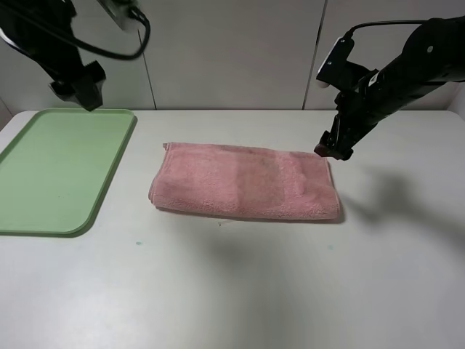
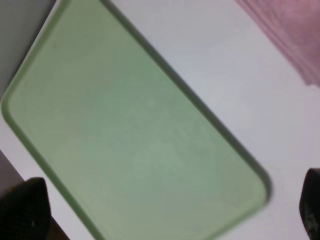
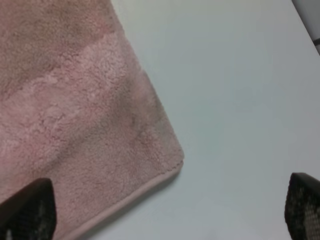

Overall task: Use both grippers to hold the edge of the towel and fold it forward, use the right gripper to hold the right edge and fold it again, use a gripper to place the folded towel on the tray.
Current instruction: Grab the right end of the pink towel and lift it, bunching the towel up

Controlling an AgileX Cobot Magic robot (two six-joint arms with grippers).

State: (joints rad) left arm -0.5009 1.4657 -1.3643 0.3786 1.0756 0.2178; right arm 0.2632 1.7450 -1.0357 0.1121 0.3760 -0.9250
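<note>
The pink towel (image 1: 247, 182) lies folded into a long strip in the middle of the table. My right gripper (image 1: 333, 151) hovers just over its far right corner. In the right wrist view the fingers (image 3: 30, 210) stand wide apart, open, above the towel (image 3: 70, 110) and its stitched edge (image 3: 135, 192). The pale green tray (image 1: 58, 171) sits at the left. My left gripper (image 1: 80, 94) hangs raised over the tray's far end. It is open, with the tray (image 2: 135, 135) below it and a bit of the towel (image 2: 295, 35) at the side.
The white table (image 1: 240, 291) stretches in front of the towel and to its right. A light wall panel (image 1: 232, 51) stands behind the table's far edge.
</note>
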